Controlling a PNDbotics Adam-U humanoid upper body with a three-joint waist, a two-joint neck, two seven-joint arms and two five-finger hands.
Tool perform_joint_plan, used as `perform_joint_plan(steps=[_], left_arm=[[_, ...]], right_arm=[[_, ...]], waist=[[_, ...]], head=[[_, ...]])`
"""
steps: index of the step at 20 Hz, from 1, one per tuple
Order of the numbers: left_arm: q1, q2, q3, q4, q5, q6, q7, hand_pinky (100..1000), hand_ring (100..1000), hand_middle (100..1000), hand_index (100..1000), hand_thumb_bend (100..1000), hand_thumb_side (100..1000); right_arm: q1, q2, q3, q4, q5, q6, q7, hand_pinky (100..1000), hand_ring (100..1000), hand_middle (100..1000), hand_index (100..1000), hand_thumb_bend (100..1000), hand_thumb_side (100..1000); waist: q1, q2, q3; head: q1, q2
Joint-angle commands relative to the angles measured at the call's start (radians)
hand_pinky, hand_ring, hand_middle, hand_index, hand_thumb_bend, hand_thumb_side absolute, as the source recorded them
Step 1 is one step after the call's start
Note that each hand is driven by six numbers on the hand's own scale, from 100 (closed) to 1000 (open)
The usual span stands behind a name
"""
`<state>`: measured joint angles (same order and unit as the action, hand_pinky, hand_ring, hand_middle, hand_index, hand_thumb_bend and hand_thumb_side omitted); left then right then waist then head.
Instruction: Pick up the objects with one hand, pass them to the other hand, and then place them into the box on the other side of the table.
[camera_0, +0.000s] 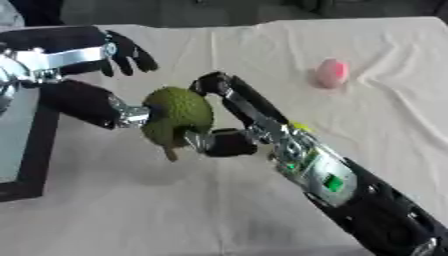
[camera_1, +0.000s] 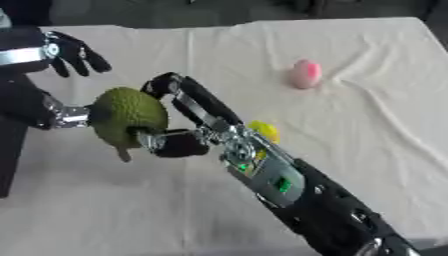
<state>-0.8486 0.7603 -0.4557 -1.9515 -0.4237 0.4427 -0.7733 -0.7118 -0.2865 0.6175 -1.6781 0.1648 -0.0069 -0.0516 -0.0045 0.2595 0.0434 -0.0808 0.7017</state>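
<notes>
Bumpy green fruit (camera_0: 179, 112) with stubby stem was off the table (camera_0: 385, 100), right hand (camera_0: 229, 125) curled around it; left hand (camera_0: 122, 52) open beside it, near the box (camera_0: 22, 150).

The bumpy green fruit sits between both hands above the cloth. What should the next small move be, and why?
Probably the left hand should close on the fruit while the right hand keeps holding it. The green fruit is held in its curled fingers and thumb while the left hand already meets the fruit's other side, with the box just beside it. The left hand has not closed yet.
</notes>
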Motion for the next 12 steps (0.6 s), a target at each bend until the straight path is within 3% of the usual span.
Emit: perform_joint_plan(steps=[1, 12], left_arm=[[-0.007, 0.035, 0.025, -0.027, 0.016, 0.057, -0.059, 760, 791, 797, 883, 449, 722], [-0.013, 0.029, 0.001, 0.002, -0.009, 0.085, -0.087, 770, 801, 809, 888, 433, 717]], right_arm=[[-0.011, -0.014, -0.006, -0.03, -0.009, 0.004, -0.001, 821, 588, 438, 531, 100, 100], [-0.018, -0.012, -0.005, -0.048, -0.013, 0.002, -0.003, 820, 586, 435, 529, 100, 100]], waist=[[0.002, -0.019, 0.002], [0.0, -0.019, 0.0]], head=[[-0.002, 0.006], [0.001, 0.007]])
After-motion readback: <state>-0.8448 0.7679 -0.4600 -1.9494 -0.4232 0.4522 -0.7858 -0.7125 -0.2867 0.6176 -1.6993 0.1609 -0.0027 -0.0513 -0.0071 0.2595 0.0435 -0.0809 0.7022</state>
